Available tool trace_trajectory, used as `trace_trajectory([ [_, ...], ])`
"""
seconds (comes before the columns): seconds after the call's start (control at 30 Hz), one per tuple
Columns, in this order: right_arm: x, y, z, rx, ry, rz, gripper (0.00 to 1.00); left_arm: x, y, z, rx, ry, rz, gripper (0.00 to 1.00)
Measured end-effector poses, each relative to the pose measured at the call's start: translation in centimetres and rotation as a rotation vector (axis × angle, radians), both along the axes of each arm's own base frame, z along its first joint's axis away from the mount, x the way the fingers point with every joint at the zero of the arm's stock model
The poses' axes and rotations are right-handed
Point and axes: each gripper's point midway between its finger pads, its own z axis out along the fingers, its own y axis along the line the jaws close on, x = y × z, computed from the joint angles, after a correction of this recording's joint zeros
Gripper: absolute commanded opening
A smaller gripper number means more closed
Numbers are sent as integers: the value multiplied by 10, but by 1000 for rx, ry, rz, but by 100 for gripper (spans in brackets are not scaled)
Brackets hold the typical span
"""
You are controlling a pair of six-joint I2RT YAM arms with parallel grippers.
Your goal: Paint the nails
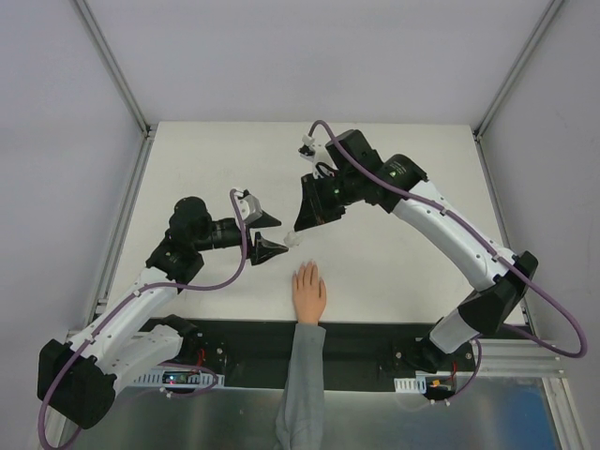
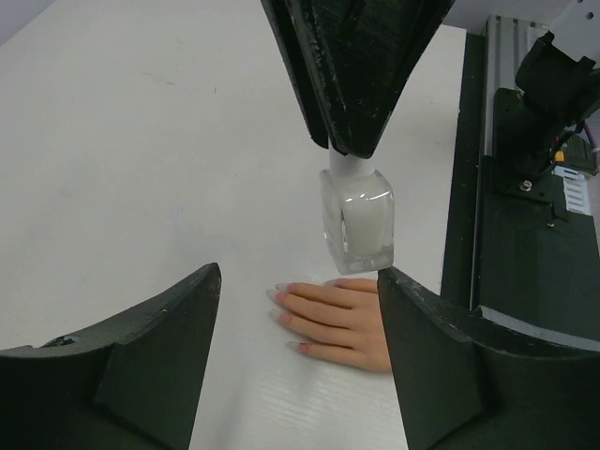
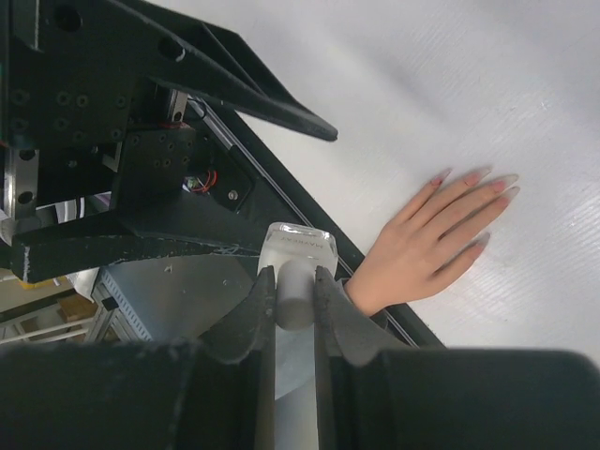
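The peach mannequin hand (image 1: 308,292) lies flat at the table's near edge on a grey sleeve (image 1: 302,384). Its nails (image 2: 282,318) are small, pale with a pinkish tint, and point toward the grippers; they also show in the right wrist view (image 3: 480,176). My right gripper (image 1: 305,223) is shut from above on the white cap (image 3: 295,292) of a small clear bottle (image 2: 357,217), holding it upright just beyond the fingertips of the hand. My left gripper (image 1: 267,234) is open and empty, its jaws aimed at the bottle (image 1: 292,241), which hangs just ahead of them.
A black base strip (image 1: 375,339) runs along the table's near edge under the sleeve. The white table (image 1: 216,159) is bounded by metal frame rails (image 1: 127,216) left and right. The left gripper's fingers (image 3: 244,94) show close by in the right wrist view.
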Motion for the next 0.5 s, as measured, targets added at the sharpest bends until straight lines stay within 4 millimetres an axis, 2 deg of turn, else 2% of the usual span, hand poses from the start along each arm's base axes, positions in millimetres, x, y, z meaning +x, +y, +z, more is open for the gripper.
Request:
trace_trajectory([
  [0.5,4,16,-6,-18,7,-6,1,-13,-4,0,-8,19,-70,76],
])
